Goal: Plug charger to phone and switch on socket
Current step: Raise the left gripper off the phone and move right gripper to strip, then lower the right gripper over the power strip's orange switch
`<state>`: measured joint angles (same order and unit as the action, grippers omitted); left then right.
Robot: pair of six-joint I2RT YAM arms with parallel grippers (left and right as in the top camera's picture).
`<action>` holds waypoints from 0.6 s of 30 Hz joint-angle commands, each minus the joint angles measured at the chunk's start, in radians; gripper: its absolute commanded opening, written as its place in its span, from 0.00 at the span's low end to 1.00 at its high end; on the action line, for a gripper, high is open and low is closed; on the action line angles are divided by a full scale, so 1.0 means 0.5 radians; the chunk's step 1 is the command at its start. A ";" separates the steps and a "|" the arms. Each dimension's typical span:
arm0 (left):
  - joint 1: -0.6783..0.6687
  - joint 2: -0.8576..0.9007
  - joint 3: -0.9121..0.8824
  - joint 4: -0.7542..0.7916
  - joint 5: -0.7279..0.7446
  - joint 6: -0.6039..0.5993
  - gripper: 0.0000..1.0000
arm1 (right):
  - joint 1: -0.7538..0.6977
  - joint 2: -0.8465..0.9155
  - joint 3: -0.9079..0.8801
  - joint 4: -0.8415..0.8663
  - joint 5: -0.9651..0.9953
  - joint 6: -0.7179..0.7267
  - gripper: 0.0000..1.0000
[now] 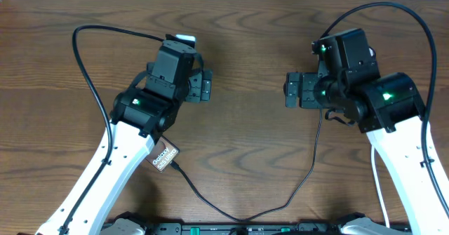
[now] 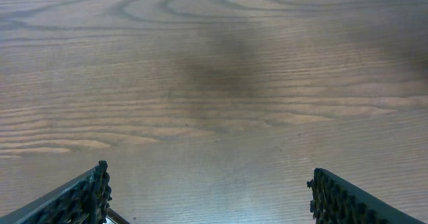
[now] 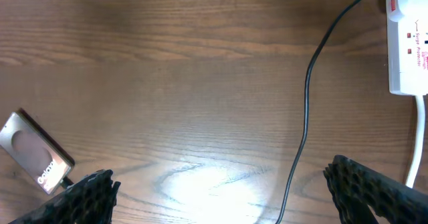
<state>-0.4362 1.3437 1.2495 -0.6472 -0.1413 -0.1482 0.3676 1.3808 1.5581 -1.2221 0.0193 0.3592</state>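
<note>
The phone (image 1: 164,156) lies flat on the wooden table, half hidden under my left arm, its "Galaxy" lettering showing. It also shows in the right wrist view (image 3: 37,154). The charger's black cable (image 1: 309,172) meets the phone's end, loops along the table's front edge and runs up under my right arm. In the right wrist view the cable (image 3: 307,90) leads towards the white socket (image 3: 408,43), which has red switch marks. The socket is hidden in the overhead view. My left gripper (image 1: 205,88) (image 2: 207,177) is open and empty over bare wood. My right gripper (image 1: 291,90) (image 3: 221,174) is open and empty.
The socket's white cord (image 3: 418,137) runs down from the socket at the right edge of the right wrist view. Each arm's own black cable arches over the table's far side. The two grippers face each other across mid-table.
</note>
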 commanded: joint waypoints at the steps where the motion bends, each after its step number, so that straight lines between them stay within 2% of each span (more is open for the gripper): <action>1: -0.004 0.009 0.034 -0.006 -0.079 0.034 0.92 | -0.044 0.014 -0.018 0.011 -0.014 0.021 0.99; 4: -0.004 0.009 0.034 -0.006 -0.079 0.034 0.92 | -0.171 0.014 -0.018 0.047 -0.133 -0.023 0.99; 6: -0.004 0.009 0.034 -0.006 -0.079 0.034 0.92 | -0.312 0.014 -0.018 0.098 -0.307 -0.149 0.99; 11: -0.004 0.009 0.034 -0.006 -0.079 0.034 0.92 | -0.847 0.048 -0.014 0.187 -0.918 -0.470 0.99; 18: -0.004 0.009 0.034 -0.006 -0.079 0.034 0.92 | -1.463 0.330 -0.001 0.172 -1.463 -0.838 0.99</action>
<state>-0.4358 1.3437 1.2495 -0.6483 -0.1638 -0.1482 -0.2783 1.4715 1.5555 -1.1297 -0.5125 0.0792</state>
